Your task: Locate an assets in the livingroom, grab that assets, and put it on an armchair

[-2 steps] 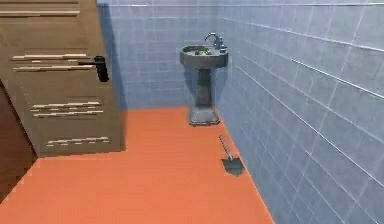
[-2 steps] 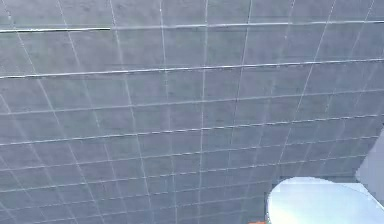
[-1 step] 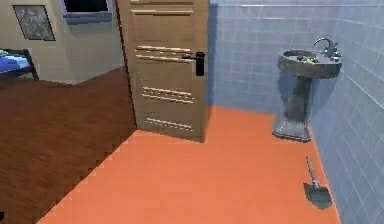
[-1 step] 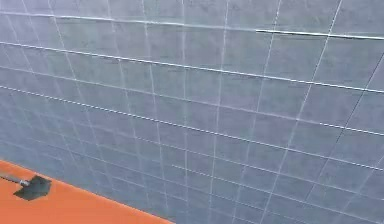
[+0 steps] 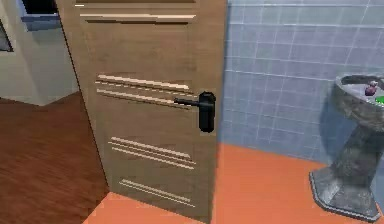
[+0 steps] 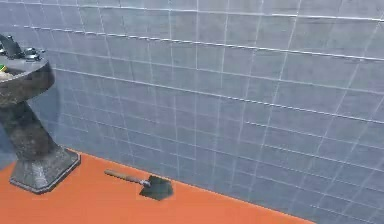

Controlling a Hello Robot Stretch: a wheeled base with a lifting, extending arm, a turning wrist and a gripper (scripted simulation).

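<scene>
You're sitting in a tiled bathroom: pedestal sink point(image 5: 350, 105), open door point(image 5: 140, 110), wood floor point(image 5: 40, 150) past it. I can't tell where the asset is; my guess is the living room's out through that door. So weight, stiffness and grip spot are anyone's guess. Can't tell the gripper's state either. That little dark tool point(image 6: 148, 184) on the orange floor point(image 6: 80, 205) probably isn't it.

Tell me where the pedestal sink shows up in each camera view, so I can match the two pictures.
Forward view: the pedestal sink stands at the right edge, cut off by the frame, right of the wooden door.
Arm side view: the pedestal sink stands at the left edge, with its base on the orange floor.
Shared landmark: the blue-grey tiled wall directly behind the sink.
</scene>
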